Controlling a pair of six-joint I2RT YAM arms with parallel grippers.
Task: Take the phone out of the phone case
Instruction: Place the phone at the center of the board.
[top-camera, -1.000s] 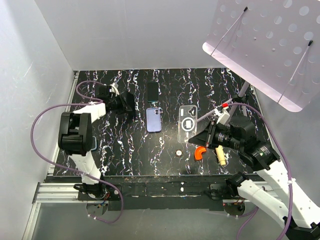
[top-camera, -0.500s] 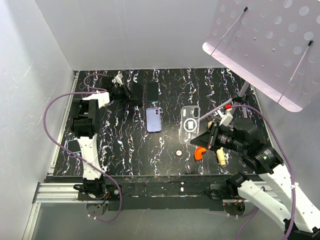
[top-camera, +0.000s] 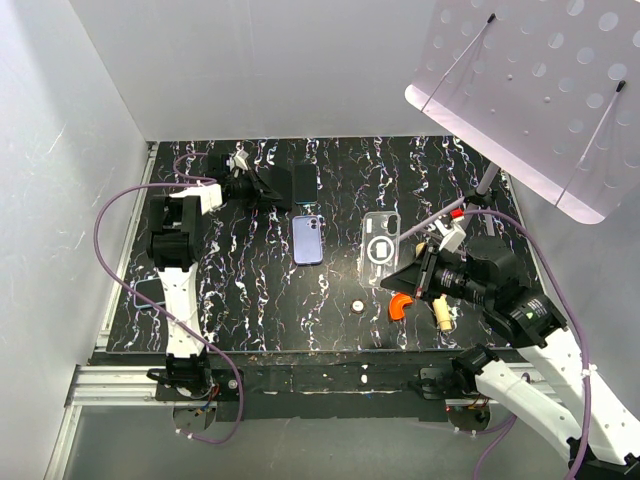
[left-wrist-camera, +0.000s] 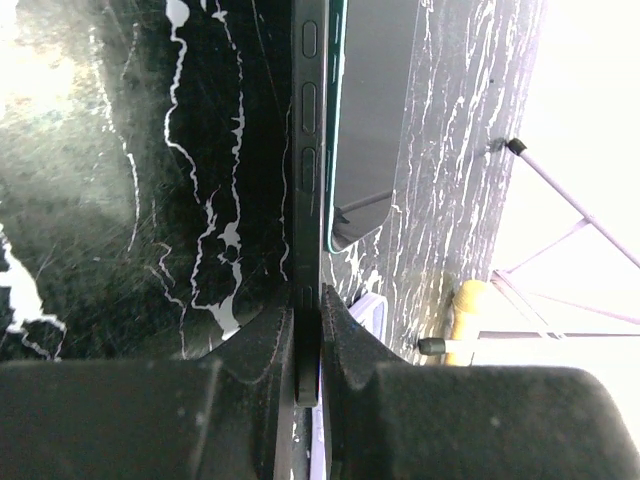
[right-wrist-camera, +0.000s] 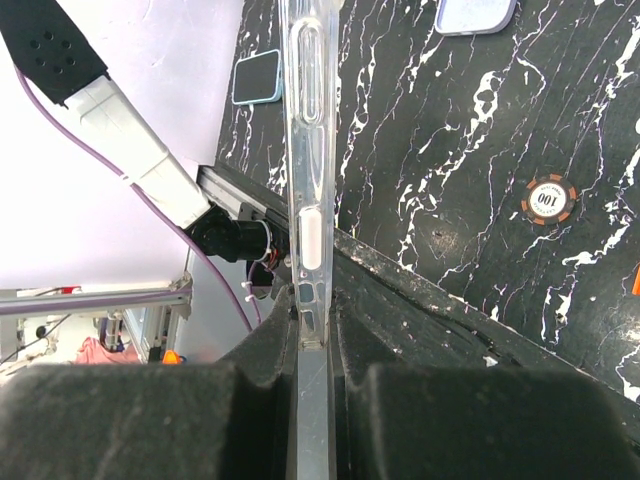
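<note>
A dark phone (top-camera: 305, 183) lies at the far middle of the black marbled table (top-camera: 250, 290). My left gripper (top-camera: 264, 188) is to its left, shut on a black phone case. The left wrist view shows the black case edge-on, its end pinched between my left gripper's (left-wrist-camera: 308, 330) pads. My right gripper (top-camera: 412, 272) is shut on the empty clear phone case (top-camera: 380, 245) and holds it well above the table at the right. In the right wrist view the case (right-wrist-camera: 305, 150) runs edge-on out of my right gripper (right-wrist-camera: 312, 345).
A lilac phone (top-camera: 308, 239) lies at the table's middle. A small round token (top-camera: 358, 306), an orange piece (top-camera: 400, 304) and a cream cylinder (top-camera: 441, 313) lie near the right gripper. A teal item (top-camera: 150, 290) lies at the left edge. A perforated panel (top-camera: 530, 90) hangs at the upper right.
My left arm has swung towards the far side and its gripper has brought the black case up beside the dark phone. My right gripper has held the clear case almost still.
</note>
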